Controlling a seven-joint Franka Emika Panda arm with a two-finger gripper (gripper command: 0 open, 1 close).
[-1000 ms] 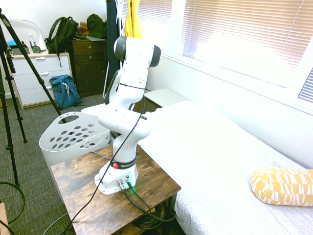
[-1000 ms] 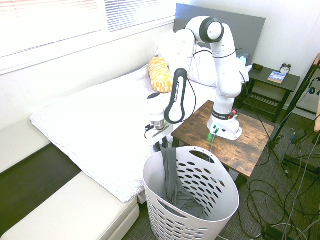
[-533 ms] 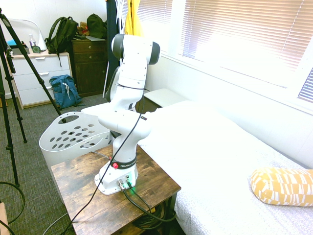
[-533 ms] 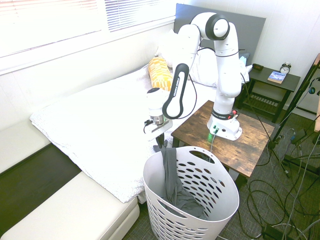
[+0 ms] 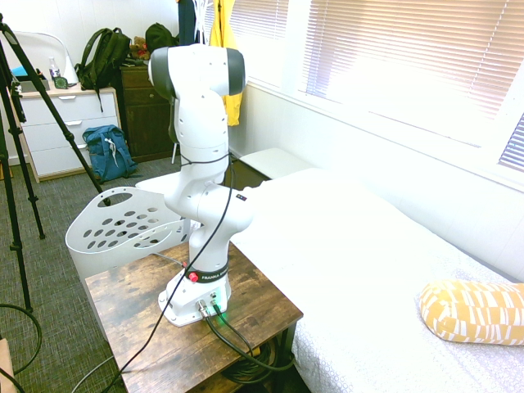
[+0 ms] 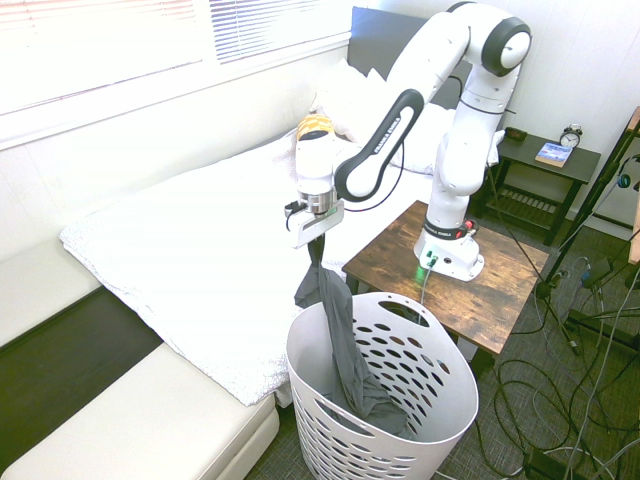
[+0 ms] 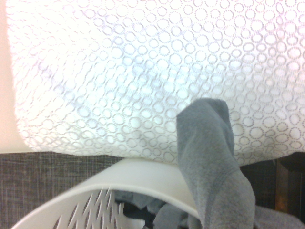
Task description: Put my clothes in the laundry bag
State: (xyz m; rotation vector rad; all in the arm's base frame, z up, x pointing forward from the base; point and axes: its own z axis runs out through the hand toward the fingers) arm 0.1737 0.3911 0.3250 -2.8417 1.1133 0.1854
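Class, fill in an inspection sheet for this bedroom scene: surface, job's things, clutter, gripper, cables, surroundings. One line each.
Surface: white bed cover, bare.
Job's things: dark grey garment hangs from the gripper, lower end inside the white laundry basket.
Clutter: yellow patterned pillow on the bed.
Gripper: gripper above the basket rim, shut on the garment.
Cables: many loose on the carpet right of the wooden table.
Surroundings: blue backpack, dark green backpack, yellow jacket, window blinds.

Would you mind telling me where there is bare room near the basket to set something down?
The white bed is bare from its foot up to the yellow pillow. The wooden table has a free strip beside the arm's base. The laundry basket is crowded: the grey garment hangs from the gripper into it.
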